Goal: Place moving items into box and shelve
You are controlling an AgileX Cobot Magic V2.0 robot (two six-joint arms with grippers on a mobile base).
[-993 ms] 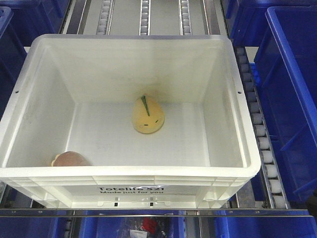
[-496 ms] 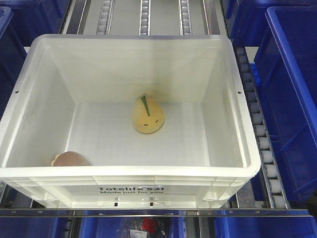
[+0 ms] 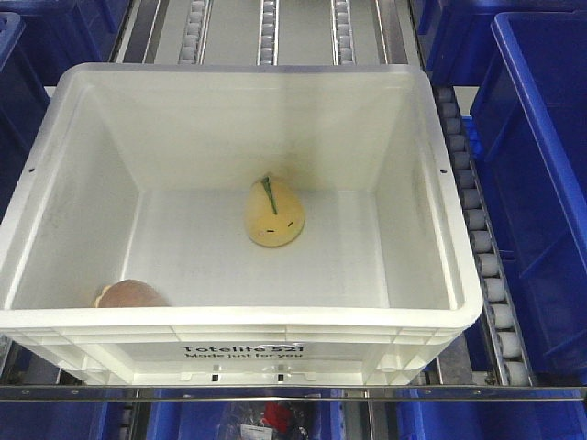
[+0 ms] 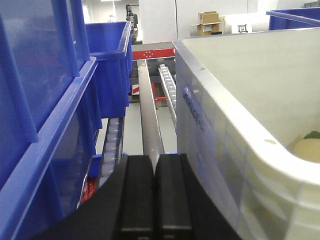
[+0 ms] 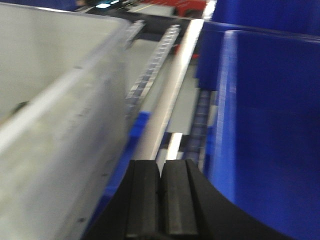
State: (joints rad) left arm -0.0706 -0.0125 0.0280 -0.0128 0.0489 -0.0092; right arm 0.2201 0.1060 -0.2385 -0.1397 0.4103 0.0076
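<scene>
— Black pads pressed flat together on my left gripper, no gap that I can see and nothing between them. Same on the right gripper: fingers closed against each other, holding nothing.

— Where's the box against each?

— The cream-white box sits between the two. From the left wrist its ribbed wall runs just to the right of the closed fingers; a blue bin stands on their other side. From the right wrist, which is blurred, the box wall is to the left of the fingers and another blue bin to the right.

— And the toys?

— Only the front view shows both inside: the yellow-orange plush mid-floor towards the far wall, the pinkish-brown plush in the near left corner. My left wrist catches just a sliver of the yellow one past the rim, ahead and right of the fingers. Neither gripper appears in the front view.
</scene>
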